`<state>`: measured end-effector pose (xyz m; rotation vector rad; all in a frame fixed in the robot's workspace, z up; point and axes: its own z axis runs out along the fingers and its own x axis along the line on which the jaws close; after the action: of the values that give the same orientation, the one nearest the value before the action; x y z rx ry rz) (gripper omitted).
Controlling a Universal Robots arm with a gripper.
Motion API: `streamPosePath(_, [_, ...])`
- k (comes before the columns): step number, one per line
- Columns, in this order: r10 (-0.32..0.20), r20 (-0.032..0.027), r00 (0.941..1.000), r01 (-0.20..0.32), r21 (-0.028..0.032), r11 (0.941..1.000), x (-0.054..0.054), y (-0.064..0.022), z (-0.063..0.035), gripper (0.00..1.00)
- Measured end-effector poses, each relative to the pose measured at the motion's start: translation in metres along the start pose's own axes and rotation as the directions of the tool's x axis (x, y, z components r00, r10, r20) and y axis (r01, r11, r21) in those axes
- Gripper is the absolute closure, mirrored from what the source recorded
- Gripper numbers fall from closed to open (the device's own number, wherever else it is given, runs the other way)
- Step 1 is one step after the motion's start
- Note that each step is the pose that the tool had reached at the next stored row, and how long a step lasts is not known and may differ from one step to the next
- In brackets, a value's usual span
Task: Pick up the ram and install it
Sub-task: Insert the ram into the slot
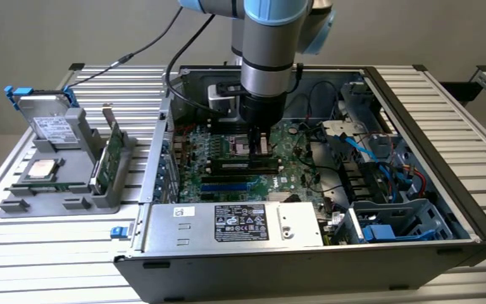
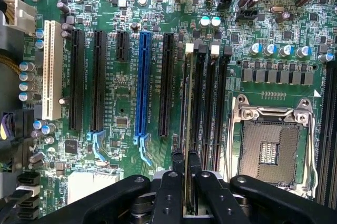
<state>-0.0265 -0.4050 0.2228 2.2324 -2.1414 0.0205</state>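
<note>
Black fingers (image 2: 178, 174) of the gripper (image 2: 186, 162) are clamped on the ram (image 2: 187, 103). The ram is held edge-on over the motherboard (image 2: 126, 129), along the memory slots (image 2: 211, 103), between a black expansion slot (image 2: 166, 82) and the open processor socket (image 2: 274, 150). Whether it is seated cannot be told. The arm (image 1: 268, 69) is lowered into the open computer case (image 1: 311, 272). On the slatted table (image 1: 49, 253), beside the case's edge at the exterior view's left, a grey fixture (image 1: 23, 206) is loaded with a hard drive (image 1: 53, 126), a processor chip (image 1: 40, 168) and an expansion card (image 1: 112, 152).
</note>
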Motion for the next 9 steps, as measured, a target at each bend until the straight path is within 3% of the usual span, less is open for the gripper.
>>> streamPosePath(9, [0.000,-0.0001,1.0000,0.000,-0.0001,1.0000,-0.0001,-0.0001,0.0018,0.86])
